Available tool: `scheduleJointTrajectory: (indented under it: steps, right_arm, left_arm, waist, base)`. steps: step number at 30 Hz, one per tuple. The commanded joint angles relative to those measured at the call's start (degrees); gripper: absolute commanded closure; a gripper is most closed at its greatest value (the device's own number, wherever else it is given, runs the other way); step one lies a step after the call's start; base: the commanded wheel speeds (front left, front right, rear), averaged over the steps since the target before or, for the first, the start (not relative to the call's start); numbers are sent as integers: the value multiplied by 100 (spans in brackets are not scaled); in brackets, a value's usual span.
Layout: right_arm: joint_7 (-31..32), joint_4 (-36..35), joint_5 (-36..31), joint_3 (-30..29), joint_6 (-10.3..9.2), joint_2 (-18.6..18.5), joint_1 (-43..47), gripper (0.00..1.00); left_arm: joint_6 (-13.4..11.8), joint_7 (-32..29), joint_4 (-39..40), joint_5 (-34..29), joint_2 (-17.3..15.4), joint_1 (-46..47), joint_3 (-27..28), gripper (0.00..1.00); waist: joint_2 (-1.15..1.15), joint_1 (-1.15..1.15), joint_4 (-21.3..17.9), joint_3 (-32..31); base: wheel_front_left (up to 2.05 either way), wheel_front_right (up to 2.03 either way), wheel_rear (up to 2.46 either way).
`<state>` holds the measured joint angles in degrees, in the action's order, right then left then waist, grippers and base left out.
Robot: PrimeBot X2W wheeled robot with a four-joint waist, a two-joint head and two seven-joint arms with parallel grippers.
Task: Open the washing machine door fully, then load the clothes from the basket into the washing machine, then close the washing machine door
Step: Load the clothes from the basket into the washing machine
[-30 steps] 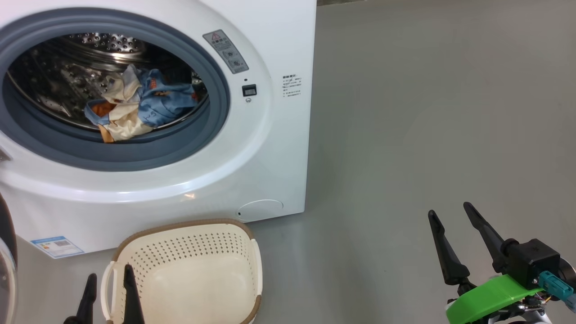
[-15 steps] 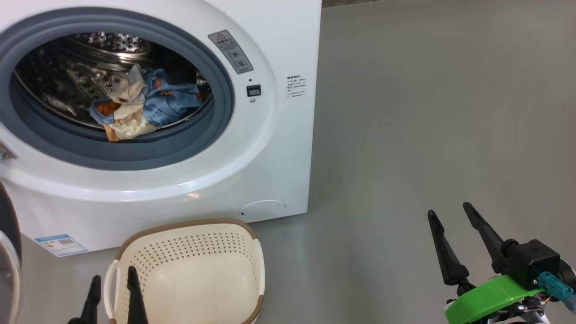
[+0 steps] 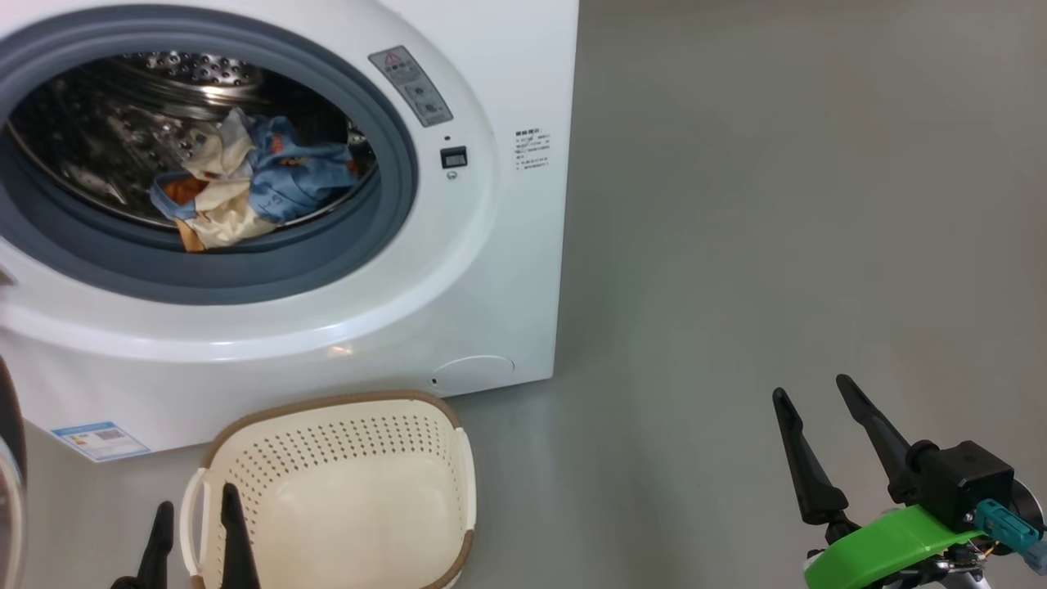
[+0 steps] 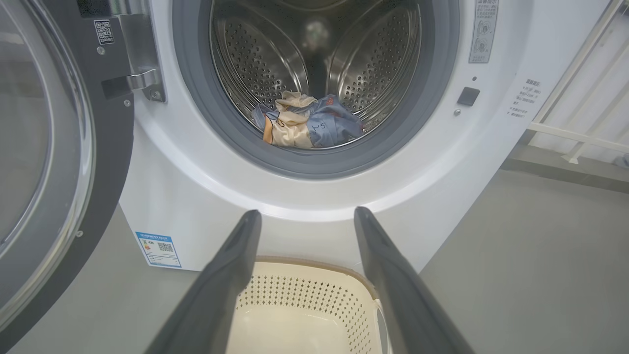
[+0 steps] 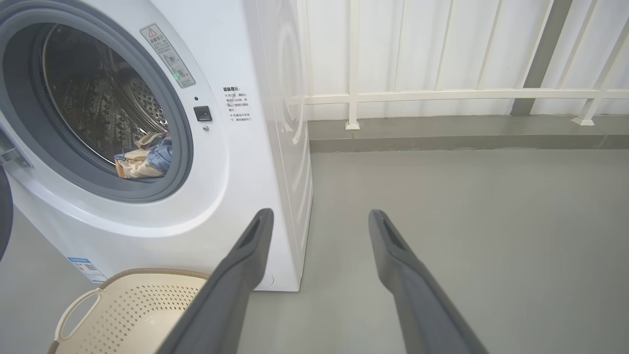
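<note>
Grey, smooth floor [image 3: 777, 204] spreads out evenly lit to the right of the washing machine [image 3: 507, 270]. The right wrist view adds the far side of the room: a white railing [image 5: 442, 93] before a white panelled wall [image 5: 417, 44], set on a low grey kerb [image 5: 442, 132]. At the left stands the big white machine with its door [image 4: 34, 147] swung wide open to the left. The left wrist view shows the door's glass window, black rim and metal hinge [image 4: 142, 78], while the head view catches just a sliver of it at its left edge. Blue, cream and orange clothes [image 3: 245, 184] lie heaped at the bottom of the steel drum [image 4: 255, 54], behind the grey gasket [image 4: 196, 98]. On the floor just in front of the machine sits the basket [image 3: 327, 402], empty. Hovering at its near left corner, the left gripper [image 3: 196, 497] has its fingers spread and holds nothing. Well to the right, the right gripper [image 3: 810, 386] hangs over the floor, fingers likewise spread and free.
</note>
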<state>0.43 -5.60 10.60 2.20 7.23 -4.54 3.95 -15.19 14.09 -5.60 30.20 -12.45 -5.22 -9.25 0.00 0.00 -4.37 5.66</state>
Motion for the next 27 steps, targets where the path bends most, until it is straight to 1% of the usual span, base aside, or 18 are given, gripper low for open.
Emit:
scheduleJointTrajectory:
  steps: [1,9,16,21,27]
  right_arm:
    - [-28,-166,33,138,25,-53,-148,0]
    - [-117,-154,97,169,25,-8,-321,0]
    - [-258,-103,180,214,25,32,-554,0]
    - [-385,-26,245,283,25,59,-762,0]
    - [-585,124,339,359,25,97,-982,0]
  left_arm:
    - [-25,9,179,34,-116,83,218,0]
    - [-11,-133,62,92,-223,421,266,0]
    - [51,-313,-163,115,-403,1009,308,0]
    - [111,-467,-416,88,-625,1648,358,0]
    - [163,-693,-720,35,-1031,2478,488,0]
  waist:
    - [0,0,-39,59]
    - [0,0,-196,457]
    - [0,0,-375,980]
    - [0,0,-552,1389]
    - [0,0,-838,1840]
  base:
    - [0,0,0]
    - [0,0,0]
    - [0,0,0]
    - [0,0,0]
    - [0,0,0]
